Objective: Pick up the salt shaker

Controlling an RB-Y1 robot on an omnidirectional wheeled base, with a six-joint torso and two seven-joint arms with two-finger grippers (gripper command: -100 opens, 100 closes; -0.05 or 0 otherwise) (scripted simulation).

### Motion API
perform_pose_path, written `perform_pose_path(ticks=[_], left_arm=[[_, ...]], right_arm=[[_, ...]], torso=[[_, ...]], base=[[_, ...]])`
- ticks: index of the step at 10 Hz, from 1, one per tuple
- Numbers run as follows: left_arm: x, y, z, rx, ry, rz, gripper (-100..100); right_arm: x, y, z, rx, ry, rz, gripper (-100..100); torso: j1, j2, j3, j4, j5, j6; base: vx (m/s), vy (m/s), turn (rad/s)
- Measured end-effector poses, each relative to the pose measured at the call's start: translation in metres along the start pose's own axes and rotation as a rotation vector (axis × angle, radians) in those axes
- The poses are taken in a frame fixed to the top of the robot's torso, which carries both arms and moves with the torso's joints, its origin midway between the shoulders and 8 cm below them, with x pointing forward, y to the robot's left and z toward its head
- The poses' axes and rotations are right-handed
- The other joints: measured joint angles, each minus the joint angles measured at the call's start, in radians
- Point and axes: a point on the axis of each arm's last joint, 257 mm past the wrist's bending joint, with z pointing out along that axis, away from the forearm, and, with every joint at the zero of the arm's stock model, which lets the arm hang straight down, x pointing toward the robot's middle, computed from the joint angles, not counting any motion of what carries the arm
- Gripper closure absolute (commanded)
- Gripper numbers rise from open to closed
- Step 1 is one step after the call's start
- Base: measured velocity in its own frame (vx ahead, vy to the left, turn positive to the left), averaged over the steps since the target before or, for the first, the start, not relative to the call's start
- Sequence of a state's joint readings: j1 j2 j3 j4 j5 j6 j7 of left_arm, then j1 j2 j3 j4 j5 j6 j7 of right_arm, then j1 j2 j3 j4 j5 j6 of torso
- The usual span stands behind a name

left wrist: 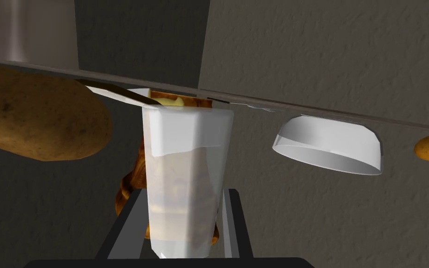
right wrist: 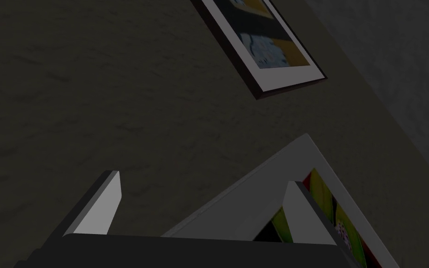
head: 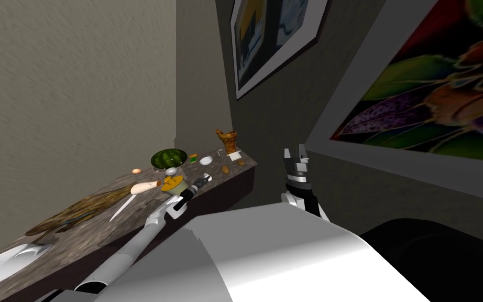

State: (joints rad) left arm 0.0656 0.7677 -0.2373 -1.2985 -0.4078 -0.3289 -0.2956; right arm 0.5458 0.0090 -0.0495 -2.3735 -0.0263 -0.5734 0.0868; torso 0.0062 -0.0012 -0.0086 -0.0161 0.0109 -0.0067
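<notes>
The salt shaker is a pale, see-through tumbler with a whitish fill. It stands between my left gripper's fingers, which press its two sides, so my left gripper is shut on it. In the head view, that gripper reaches over the far part of the speckled counter, near a white bowl. A brown potato and the white bowl lie on either side of the shaker. My right gripper is raised beside the counter's end, with its fingers open.
On the counter sit a watermelon, an orange-topped jar, an egg, a knife, a long brown bundle and a brown carved piece. A sink lies at the near end. Walls close in behind.
</notes>
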Motion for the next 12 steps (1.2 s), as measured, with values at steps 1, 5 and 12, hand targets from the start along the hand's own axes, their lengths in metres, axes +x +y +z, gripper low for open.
perform_pose_path(ticks=[1,5,12], left_arm=[[-0.002,0.005,-0.01,-0.013,-0.006,0.003,100],[-0.002,0.006,-0.04,-0.033,-0.01,0.009,100],[-0.003,0.007,-0.092,-0.066,-0.004,0.035,100]], right_arm=[[0.0,0.0,0.0,0.0,0.0,0.0,0],[0.0,0.0,0.0,0.0,0.0,0.0,0],[0.0,0.0,0.0,0.0,0.0,0.0,0]], torso=[[0.0,-0.001,0.0,0.001,-0.001,0.0],[-0.001,-0.001,0.0,0.0,0.0,0.001],[-0.001,0.0,0.0,0.001,0.0,0.0]], base=[[0.055,0.002,-0.051],[0.038,0.003,-0.038],[0.037,0.004,-0.04]])
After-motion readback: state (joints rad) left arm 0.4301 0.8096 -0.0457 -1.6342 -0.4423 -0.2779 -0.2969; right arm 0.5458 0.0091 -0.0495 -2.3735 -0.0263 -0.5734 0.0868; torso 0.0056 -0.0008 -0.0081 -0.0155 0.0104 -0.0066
